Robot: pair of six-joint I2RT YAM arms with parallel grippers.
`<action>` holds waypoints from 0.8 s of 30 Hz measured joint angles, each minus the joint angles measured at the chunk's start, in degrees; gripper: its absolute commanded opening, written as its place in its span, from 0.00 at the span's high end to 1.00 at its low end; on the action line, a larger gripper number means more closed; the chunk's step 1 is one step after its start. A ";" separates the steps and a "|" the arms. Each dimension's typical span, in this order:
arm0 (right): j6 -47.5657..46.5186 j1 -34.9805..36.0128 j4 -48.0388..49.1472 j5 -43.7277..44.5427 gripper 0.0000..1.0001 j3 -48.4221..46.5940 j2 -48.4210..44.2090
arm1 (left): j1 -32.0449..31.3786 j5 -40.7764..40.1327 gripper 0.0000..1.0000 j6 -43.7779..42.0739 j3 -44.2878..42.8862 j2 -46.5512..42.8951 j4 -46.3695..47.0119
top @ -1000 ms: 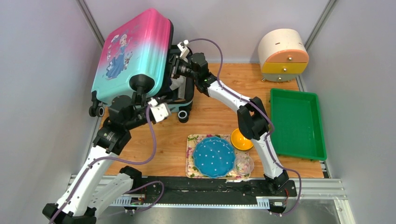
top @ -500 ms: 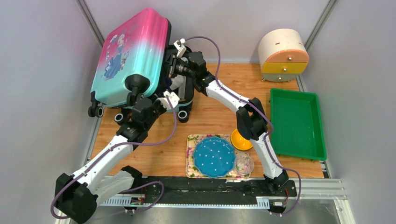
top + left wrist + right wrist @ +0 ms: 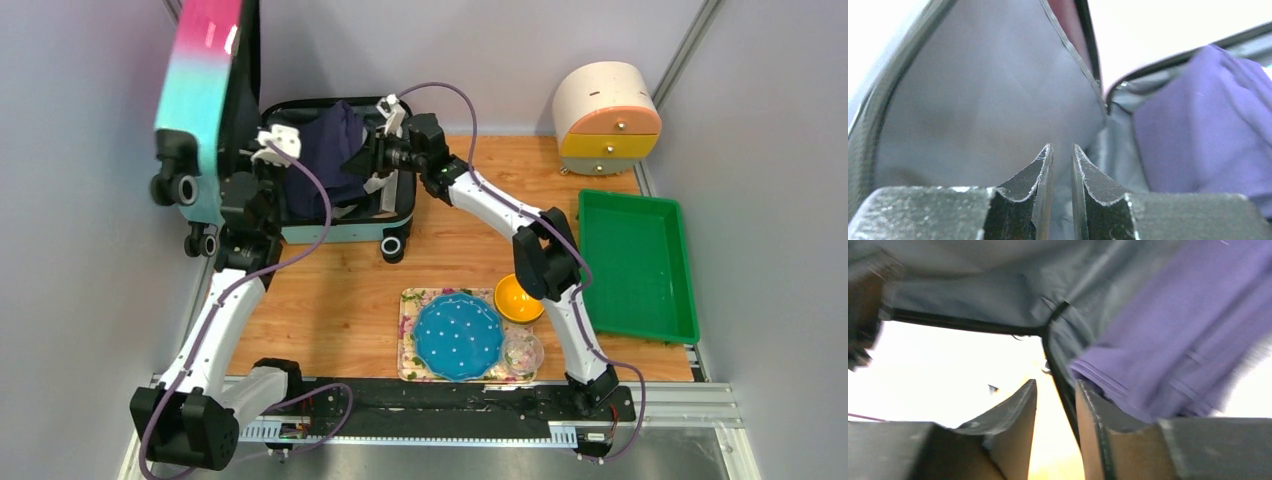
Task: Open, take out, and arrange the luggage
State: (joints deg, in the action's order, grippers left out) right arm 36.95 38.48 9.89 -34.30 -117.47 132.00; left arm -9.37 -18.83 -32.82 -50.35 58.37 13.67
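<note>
Two shells of the luggage [image 3: 200,90]: one second earlier the printed lid leaned over the base and hid the interior. At inspection the lid stood upright from the hinge on the base's left side, close to the left wall. The base lay flat at the far left of the tabletop [image 3: 460,240].
Contents exposed: a dark purple garment [image 3: 330,150] lay bunched in the base against the grey lining. A white cloth item was also visible inside, near the right tool.
Left tool [image 3: 268,145]: it had moved from under the lid's front edge to the lid's inner face. Its jaws stood nearly together, with a narrow gap and nothing seen between them. It was judged to be propping the lid, not gripping it.
Right tool [image 3: 370,162]: it had stayed at the base's right rim, beside the garment. Its jaws stood narrowly apart. In the blurred wrist view the black rim trim crossed the gap and was not visibly pinched.
Task standing: opening was still under way. Taking out and arranging had not yet begun.
Risk: the lid could fall back if the left support were withdrawn.
Tabletop: wooden. A floral mat [image 3: 408,300] sat near the front with a blue plate [image 3: 458,335] and a clear bowl [image 3: 524,352] on it and an orange bowl [image 3: 515,298] at its far-right corner. A green tray [image 3: 635,260] lay at the right, and a round cabinet [image 3: 605,115] stood in the far right corner.
Room: plain grey panels [image 3: 760,150] enclosed the sides and back. A metal rail [image 3: 660,405] ran along the near edge.
</note>
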 measured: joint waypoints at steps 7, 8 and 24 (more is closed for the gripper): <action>-13.00 -5.40 -14.05 1.46 0.45 6.69 -4.22 | 6.99 0.24 0.65 1.05 -2.97 0.55 1.03; -14.36 -6.25 -15.87 1.46 0.44 7.87 -5.09 | 7.56 0.55 0.64 1.46 -3.02 0.70 0.63; -28.52 -17.88 -39.56 7.48 0.36 9.75 -19.91 | 14.27 33.42 0.28 13.51 -10.93 3.13 -26.16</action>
State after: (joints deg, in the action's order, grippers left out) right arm 8.43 20.60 -29.67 -26.83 -107.72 112.09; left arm 4.91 14.59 -19.31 -61.28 61.49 -12.49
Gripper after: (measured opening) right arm 0.632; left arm 0.721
